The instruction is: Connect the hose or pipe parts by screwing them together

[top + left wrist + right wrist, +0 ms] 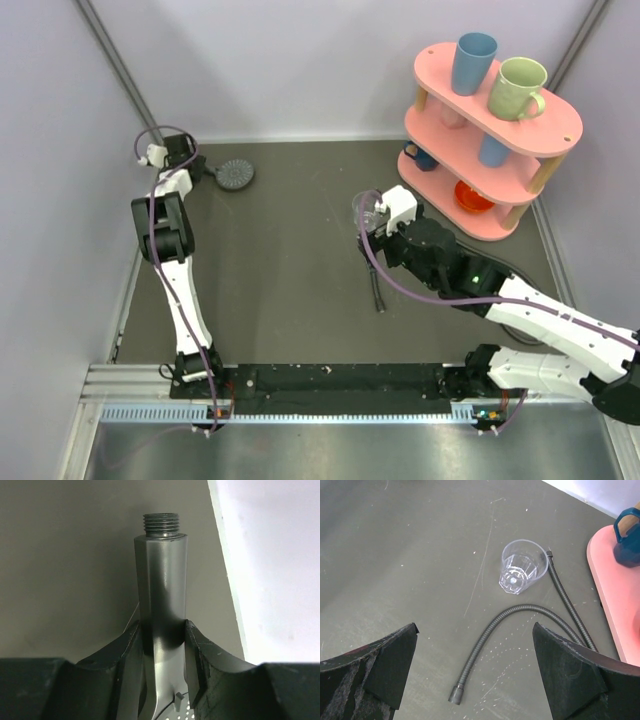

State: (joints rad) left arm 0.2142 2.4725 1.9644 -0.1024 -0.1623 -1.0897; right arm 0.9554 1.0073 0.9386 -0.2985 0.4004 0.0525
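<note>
In the upper left of the top view, the left gripper (163, 632) is clamped on the straight handle of the hand shower (161, 570). The threaded end stays bare beyond the jaws, probably so the hose can screw on. At centre right, the right gripper (475, 630) hangs wide open above the hose (520, 608), which lies curved on the surface (395, 555) beside a clear cup (520, 572).
</note>
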